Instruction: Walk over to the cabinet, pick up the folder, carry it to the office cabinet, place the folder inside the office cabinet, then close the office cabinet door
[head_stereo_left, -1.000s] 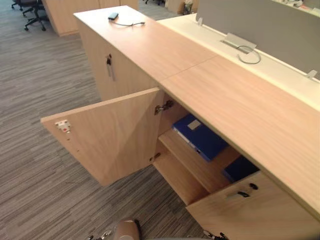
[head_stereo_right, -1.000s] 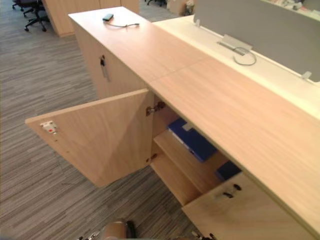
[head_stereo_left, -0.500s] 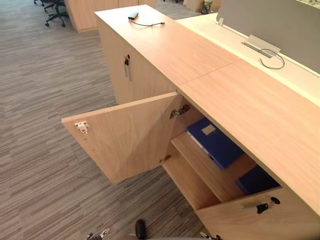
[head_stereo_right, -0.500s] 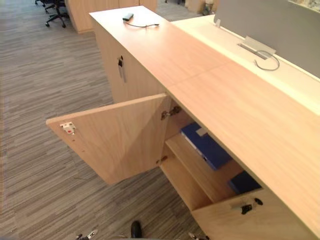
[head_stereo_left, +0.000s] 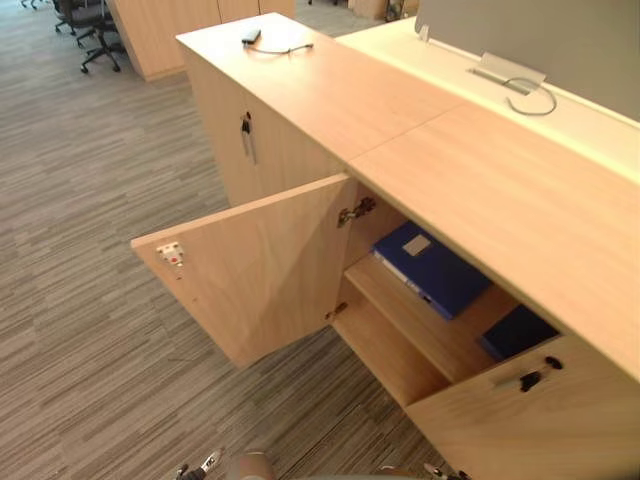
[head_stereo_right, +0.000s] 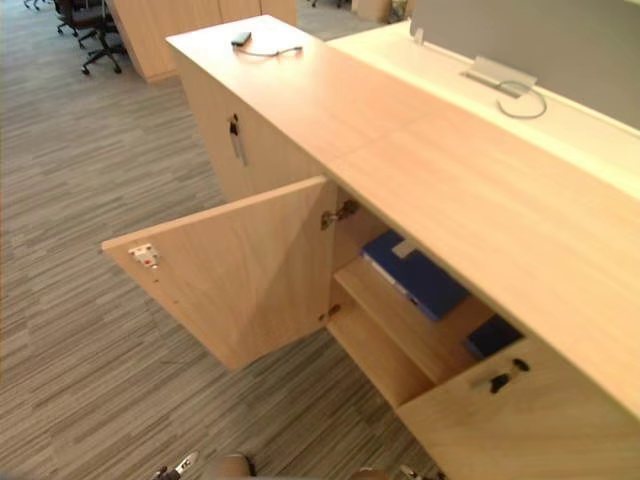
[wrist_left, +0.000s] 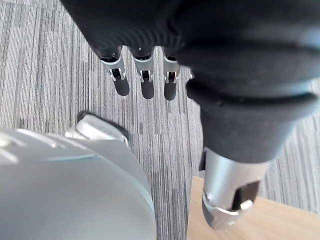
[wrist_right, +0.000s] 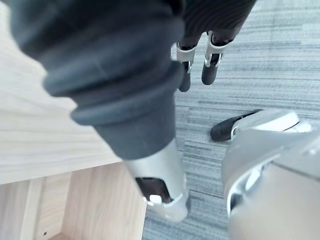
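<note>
Blue rectangular folder (head_stereo_left: 432, 268), likely stiff and light: take its near edge. Your left hand (wrist_left: 147, 82), right hand (wrist_right: 212, 67) hang loose-fingered, empty.

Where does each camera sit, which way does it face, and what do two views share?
Left eye view: head, facing down at the office cabinet, open door, blue folder on its shelf.
Right eye view: beside it; shares that scene.
Left wrist view: along the open left hand, down at carpet.
Right wrist view: along the open right hand, down at carpet.
</note>
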